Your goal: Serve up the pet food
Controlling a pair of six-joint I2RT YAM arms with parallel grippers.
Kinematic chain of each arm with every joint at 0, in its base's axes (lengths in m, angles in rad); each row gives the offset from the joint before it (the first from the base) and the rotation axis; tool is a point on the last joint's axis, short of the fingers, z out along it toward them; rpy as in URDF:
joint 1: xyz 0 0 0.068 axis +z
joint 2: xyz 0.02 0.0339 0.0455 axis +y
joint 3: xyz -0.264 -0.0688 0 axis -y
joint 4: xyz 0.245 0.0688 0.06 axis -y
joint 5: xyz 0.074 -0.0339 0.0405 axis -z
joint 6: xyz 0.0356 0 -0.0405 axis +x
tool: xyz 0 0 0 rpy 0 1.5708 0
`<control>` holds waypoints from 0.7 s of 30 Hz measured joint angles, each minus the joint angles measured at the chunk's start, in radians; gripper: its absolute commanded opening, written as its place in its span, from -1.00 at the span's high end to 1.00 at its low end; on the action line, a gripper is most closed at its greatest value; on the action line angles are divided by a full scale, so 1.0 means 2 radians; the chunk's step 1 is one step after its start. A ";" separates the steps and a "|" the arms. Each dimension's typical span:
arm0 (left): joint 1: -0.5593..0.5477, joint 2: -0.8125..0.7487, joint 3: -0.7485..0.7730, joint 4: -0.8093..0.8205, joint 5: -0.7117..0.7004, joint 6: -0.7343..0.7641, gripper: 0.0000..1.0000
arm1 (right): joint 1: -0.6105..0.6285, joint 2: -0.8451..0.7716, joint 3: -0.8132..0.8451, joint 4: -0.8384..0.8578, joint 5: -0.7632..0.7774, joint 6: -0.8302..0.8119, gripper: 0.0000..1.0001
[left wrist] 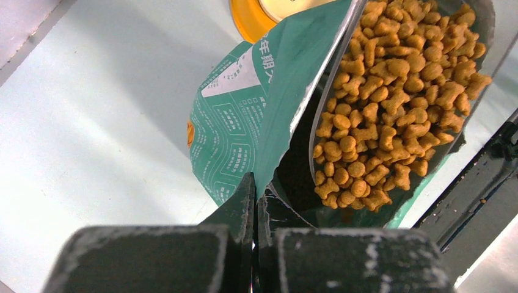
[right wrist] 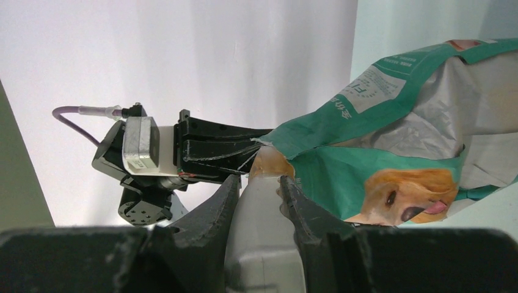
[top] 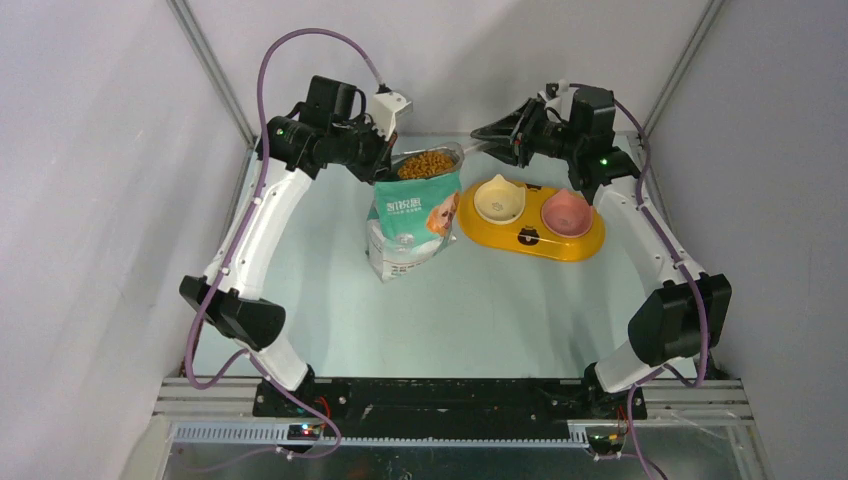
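The teal-and-white bag [top: 410, 225] with a golden dog stands upright, its mouth open on a heap of brown pet food [top: 428, 163]. My left gripper [top: 385, 165] is shut on the bag's rim at its left side. In the left wrist view the jaws [left wrist: 255, 189] pinch the bag edge [left wrist: 244, 122] beside the kibble [left wrist: 391, 91]. My right gripper [top: 485, 133] hovers just right of the bag's mouth, shut on the clear scoop's handle [right wrist: 262, 232]. In the right wrist view the scoop points at the bag [right wrist: 391, 165], and the right gripper [right wrist: 259, 180] faces the left gripper [right wrist: 220, 143].
A yellow double-bowl feeder [top: 530, 238] lies right of the bag, with a cream bowl [top: 499, 199] and a pink bowl [top: 566, 212]. Grey walls and metal frame posts close in the back and sides of the pale table [top: 480, 310].
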 measured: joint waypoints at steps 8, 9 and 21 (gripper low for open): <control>0.001 0.000 0.000 -0.001 -0.005 0.000 1.00 | -0.011 -0.007 0.000 0.020 0.000 0.015 1.00; 0.001 0.000 0.000 -0.001 -0.006 0.000 1.00 | -0.014 -0.008 0.000 0.024 0.000 0.019 1.00; 0.008 -0.003 0.000 -0.018 -0.037 0.006 1.00 | -0.050 -0.007 -0.018 0.088 -0.019 0.050 1.00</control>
